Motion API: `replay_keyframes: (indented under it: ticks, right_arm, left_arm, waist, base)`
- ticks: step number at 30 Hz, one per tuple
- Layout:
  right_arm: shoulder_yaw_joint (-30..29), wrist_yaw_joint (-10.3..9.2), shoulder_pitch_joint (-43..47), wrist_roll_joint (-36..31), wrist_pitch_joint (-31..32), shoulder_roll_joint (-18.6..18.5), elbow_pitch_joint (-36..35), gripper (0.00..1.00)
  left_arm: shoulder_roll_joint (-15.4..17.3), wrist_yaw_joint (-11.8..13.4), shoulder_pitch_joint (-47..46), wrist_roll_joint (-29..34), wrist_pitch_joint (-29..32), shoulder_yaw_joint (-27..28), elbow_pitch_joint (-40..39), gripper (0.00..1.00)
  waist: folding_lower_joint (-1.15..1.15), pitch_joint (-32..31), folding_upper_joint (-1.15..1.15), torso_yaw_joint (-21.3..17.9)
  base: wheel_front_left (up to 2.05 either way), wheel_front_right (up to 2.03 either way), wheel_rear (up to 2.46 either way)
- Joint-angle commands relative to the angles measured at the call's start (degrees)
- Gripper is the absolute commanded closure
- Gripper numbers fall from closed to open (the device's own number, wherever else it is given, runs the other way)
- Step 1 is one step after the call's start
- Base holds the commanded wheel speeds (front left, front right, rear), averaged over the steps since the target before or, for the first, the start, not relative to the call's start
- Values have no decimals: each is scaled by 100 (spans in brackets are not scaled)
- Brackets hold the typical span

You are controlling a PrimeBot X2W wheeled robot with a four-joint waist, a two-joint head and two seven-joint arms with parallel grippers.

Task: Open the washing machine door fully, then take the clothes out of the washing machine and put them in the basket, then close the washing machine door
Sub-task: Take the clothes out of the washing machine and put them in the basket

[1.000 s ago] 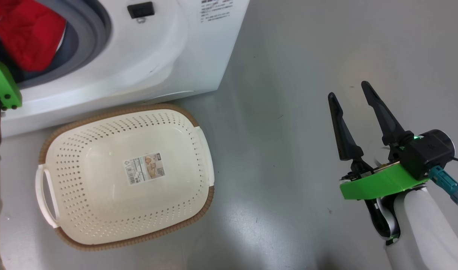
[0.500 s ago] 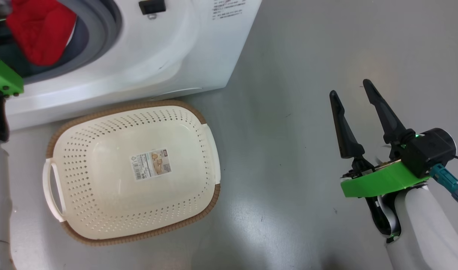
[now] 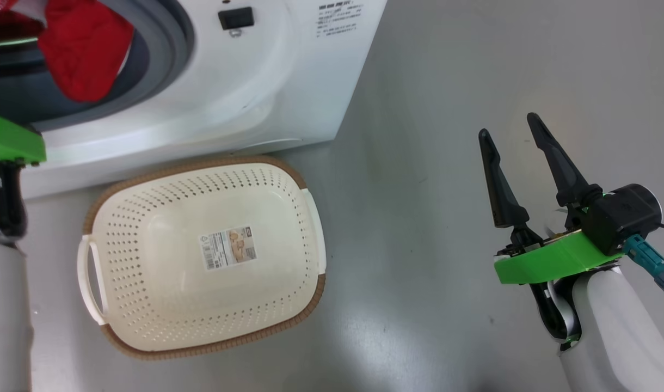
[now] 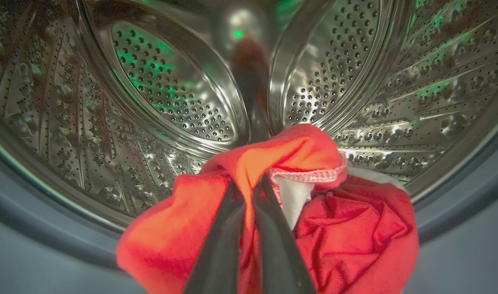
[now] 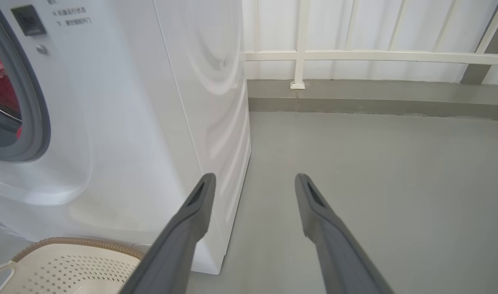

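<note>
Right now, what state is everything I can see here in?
washing machine: mouth uncovered, steel drum exposed.
red clothes: bunched at the drum's mouth, gripped, not yet in the basket.
basket: upright on the floor in front of the machine, empty.
left end effector: shut on the red clothes.
right end effector: open, holding nothing, over bare floor.

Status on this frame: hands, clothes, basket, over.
Left hand shut on red fabric garment at perforated steel drum mouth. Right hand open, idle above grey floor. Cream perforated plastic basket holds nothing yet; path unobstructed.
</note>
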Motion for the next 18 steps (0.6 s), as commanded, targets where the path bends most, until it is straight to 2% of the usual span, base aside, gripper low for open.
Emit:
replay_keyframes:
  ticks: [1, 11, 18]
  right_arm:
    - [85, 35, 103, 25, -36, 2, -108, 0]
    - [96, 35, 317, 26, -36, -16, -10, 0]
    - [63, 35, 576, 26, -36, -43, 67, 0]
  left_arm:
    - [240, -36, 218, -8, -67, 168, -314, 100]
    - [-76, -31, 1449, 10, -69, 443, -1653, 100]
    - [-174, -36, 2207, 16, -69, 534, -2165, 100]
  waist:
    - [0, -91, 0, 18]
    - [0, -840, 0, 43]
    - [0, -1453, 0, 41]
  base:
    - [0, 0, 0]
    - [0, 0, 0]
    - [0, 0, 0]
